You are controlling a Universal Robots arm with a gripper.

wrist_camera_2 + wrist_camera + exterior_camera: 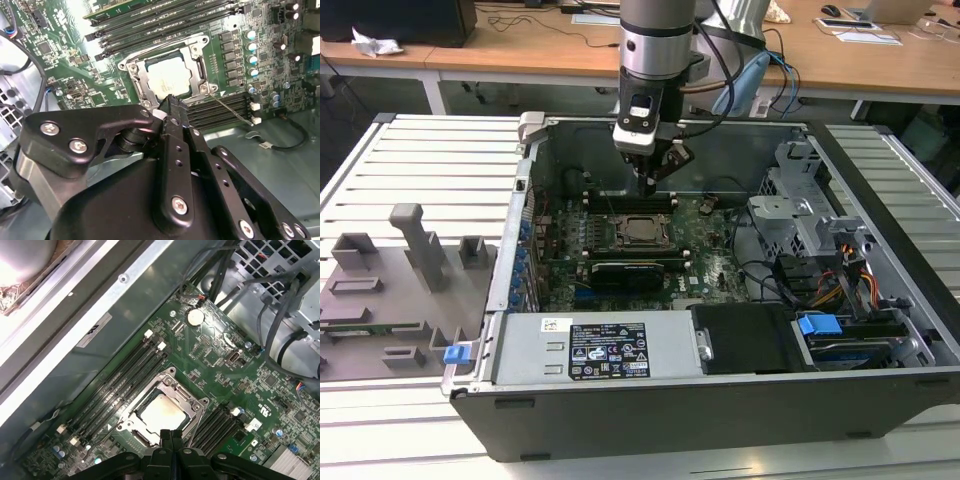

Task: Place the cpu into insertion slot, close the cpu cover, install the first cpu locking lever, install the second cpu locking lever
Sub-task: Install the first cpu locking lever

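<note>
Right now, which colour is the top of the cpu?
Pale silver-grey; the cpu shows best in the first wrist view.

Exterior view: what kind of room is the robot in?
Probably a lab or office workshop: an opened computer case lies on a slatted metal table, a robot arm hangs over it, and wooden desks stand behind.

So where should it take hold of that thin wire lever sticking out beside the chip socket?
Probably at its free end. The lever is a thin bare rod slanting away from the cpu cover over the memory slots, so coming down from above, with the gripper straddling it crosswise, looks best.
</note>
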